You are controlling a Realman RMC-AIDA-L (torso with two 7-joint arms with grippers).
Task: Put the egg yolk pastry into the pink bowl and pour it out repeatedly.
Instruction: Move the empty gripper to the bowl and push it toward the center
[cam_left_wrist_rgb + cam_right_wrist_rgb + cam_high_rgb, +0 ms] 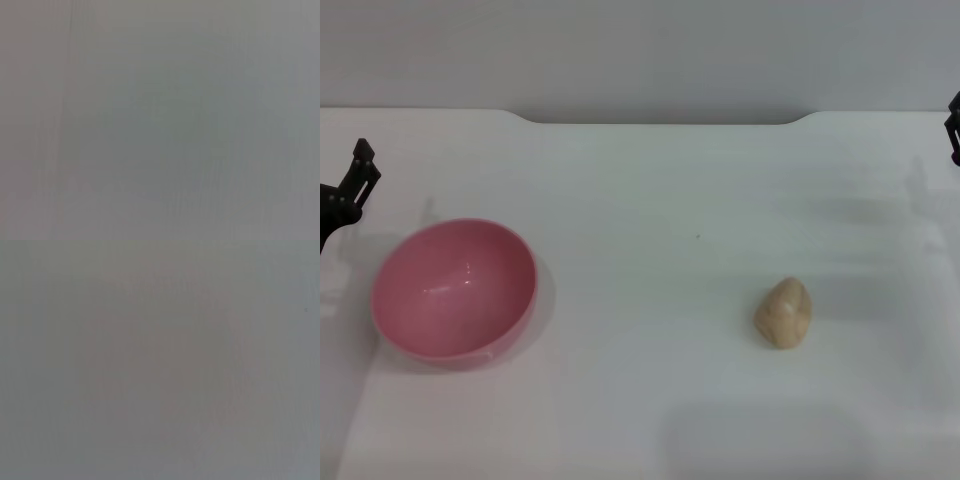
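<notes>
The pink bowl (455, 290) stands upright and empty on the white table at the left in the head view. The egg yolk pastry (784, 313), a small pale tan lump, lies on the table at the right, well apart from the bowl. My left gripper (348, 186) shows at the far left edge, just beyond the bowl's far-left side and apart from it. My right gripper (953, 125) shows only as a dark tip at the far right edge, far from the pastry. Both wrist views show only plain grey surface.
The white table (650, 200) spreads between bowl and pastry. Its far edge meets a grey wall at the back, with a shallow recess in the middle.
</notes>
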